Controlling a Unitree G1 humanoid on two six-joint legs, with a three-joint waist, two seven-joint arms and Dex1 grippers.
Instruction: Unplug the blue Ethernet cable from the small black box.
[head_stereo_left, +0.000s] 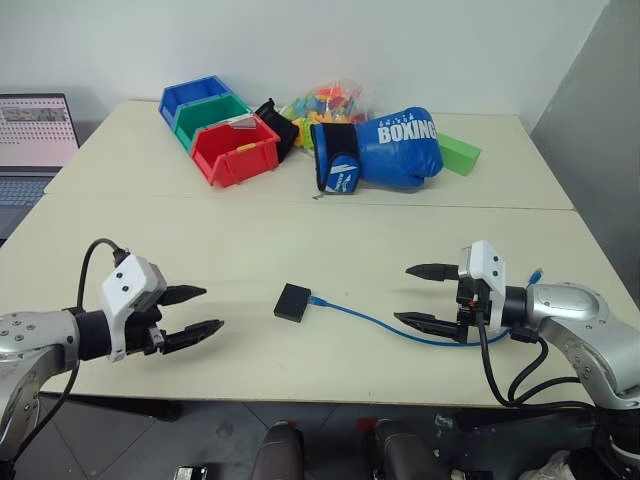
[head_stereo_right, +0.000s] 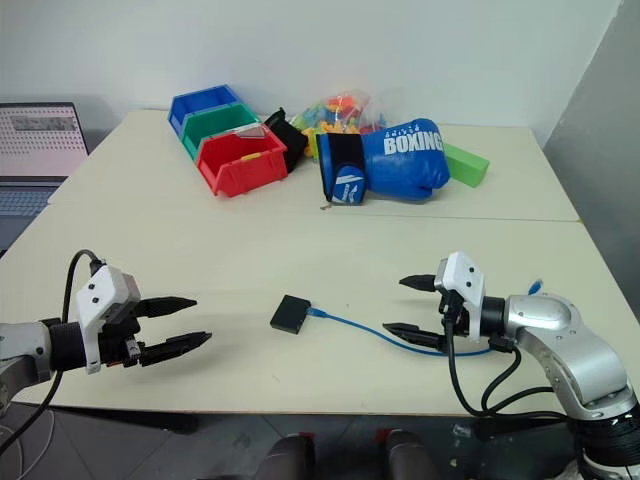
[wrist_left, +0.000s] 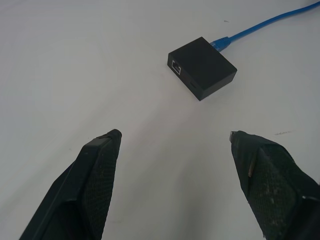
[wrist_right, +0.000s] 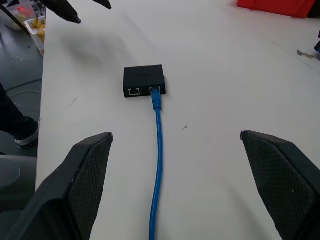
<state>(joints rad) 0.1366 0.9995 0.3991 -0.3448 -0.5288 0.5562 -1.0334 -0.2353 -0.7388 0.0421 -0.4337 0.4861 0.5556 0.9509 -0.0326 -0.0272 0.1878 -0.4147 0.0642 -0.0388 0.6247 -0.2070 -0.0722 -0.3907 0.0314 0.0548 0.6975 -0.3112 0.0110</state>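
Both pincers wide open, empty: left pincer (head_stereo_left: 193, 311) lower left, right pincer (head_stereo_left: 422, 295) lower right, flanking box (head_stereo_left: 292, 302) with cable (head_stereo_left: 375, 322) plugged in.

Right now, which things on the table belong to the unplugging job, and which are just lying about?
Job:
- blue cable, plugged into the box
- black box
- left gripper and right gripper, both open, touching neither

Lying about:
- boxing glove
- red bin, green bin, blue bin
- bag of bricks
- green block
- laptop
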